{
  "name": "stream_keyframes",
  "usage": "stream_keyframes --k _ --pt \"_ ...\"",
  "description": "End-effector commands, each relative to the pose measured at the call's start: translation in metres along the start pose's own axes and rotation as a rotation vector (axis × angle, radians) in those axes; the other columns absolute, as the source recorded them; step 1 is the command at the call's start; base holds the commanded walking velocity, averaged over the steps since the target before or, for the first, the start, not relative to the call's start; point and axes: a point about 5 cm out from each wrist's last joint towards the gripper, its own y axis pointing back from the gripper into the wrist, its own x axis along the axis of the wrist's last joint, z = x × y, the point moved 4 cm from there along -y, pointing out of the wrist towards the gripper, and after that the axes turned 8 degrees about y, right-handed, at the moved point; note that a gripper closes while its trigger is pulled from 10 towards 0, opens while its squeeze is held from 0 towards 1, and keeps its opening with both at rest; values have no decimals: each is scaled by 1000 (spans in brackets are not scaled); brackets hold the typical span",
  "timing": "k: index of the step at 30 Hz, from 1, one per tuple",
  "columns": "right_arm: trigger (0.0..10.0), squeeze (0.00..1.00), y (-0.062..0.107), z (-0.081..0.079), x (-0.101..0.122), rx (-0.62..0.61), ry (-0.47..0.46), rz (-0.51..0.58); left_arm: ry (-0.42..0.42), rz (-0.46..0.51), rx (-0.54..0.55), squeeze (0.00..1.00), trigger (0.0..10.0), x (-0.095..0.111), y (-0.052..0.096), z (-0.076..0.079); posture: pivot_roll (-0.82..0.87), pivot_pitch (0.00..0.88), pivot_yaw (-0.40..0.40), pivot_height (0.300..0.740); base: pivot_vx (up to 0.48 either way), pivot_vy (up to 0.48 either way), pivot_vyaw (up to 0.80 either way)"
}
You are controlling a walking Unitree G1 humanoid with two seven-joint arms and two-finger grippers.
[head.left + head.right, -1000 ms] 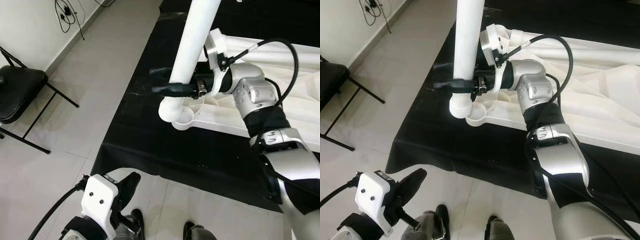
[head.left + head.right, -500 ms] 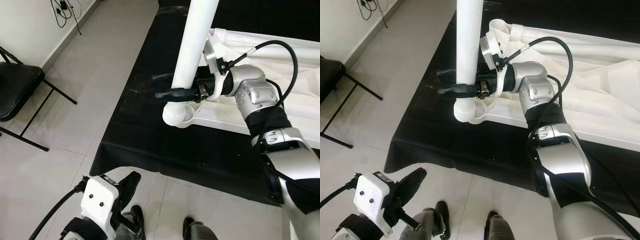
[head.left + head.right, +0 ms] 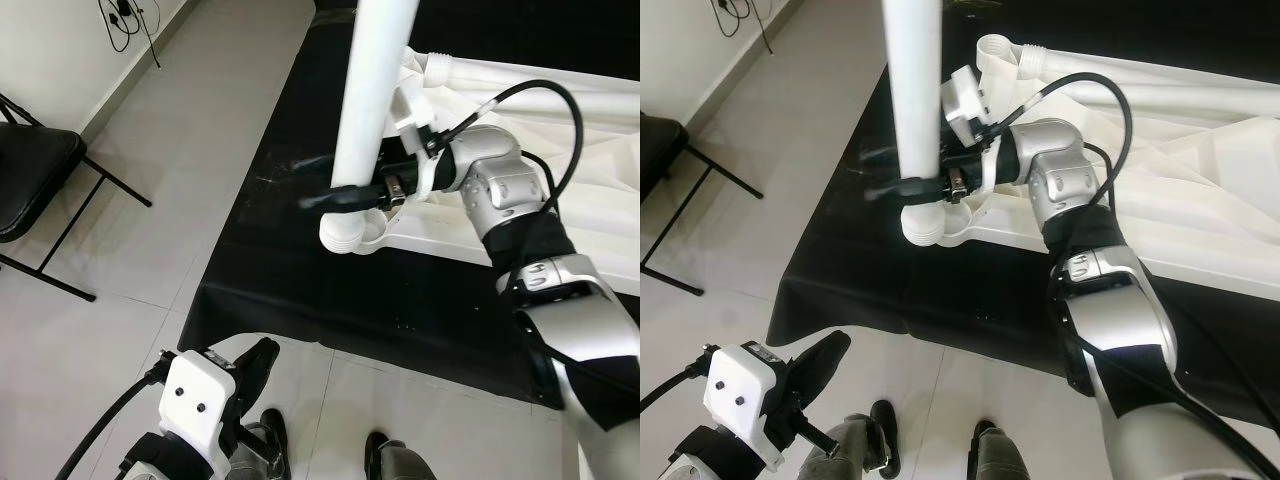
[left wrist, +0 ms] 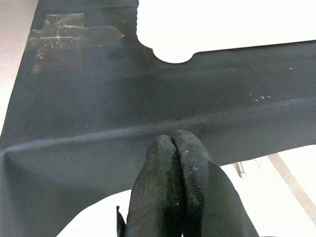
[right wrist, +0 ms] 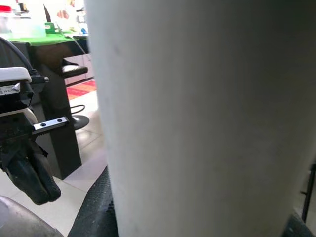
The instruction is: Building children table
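Note:
A long white table leg (image 3: 370, 100) stands almost upright in my right gripper (image 3: 326, 184), which is shut on it a little above its ribbed lower end (image 3: 343, 235). That end sits at the round corner socket (image 3: 377, 236) of the white table top (image 3: 600, 200), which lies on a black cloth (image 3: 300, 280). In the right wrist view the leg (image 5: 197, 118) stands close up, with a black finger (image 5: 96, 207) at its side. My left gripper (image 3: 262, 358) hangs low near the cloth's front edge, fingers (image 4: 172, 148) pressed together on nothing.
More white legs (image 3: 1120, 85) lie on the far side of the table top. A black folding chair (image 3: 30, 170) stands on the tiled floor at the left. Cables (image 3: 125, 15) hang at the wall. My feet (image 3: 385, 462) are just before the cloth.
The leg's upper part has swung to the left as my right wrist turned. Its ribbed end stays at the corner socket. The left arm has hardly moved.

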Motion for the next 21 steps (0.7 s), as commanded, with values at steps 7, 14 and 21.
stream_keyframes --k 7,14,21 --pt "10000 0 -15 -8 -13 49 -36 -4 13 -12 15 0 10000 -5 1 -2 69 359 -7 740 0 0 0" --pt "10000 0 -21 -10 -12 60 -35 15 15 -8 18 0 10000 -5 0 -3 64 357 -9 740 0 0 0" --pt "10000 0 -23 -8 -10 56 -30 22 15 -3 16 0 10000 -4 -1 -3 60 355 -11 740 0 0 0"
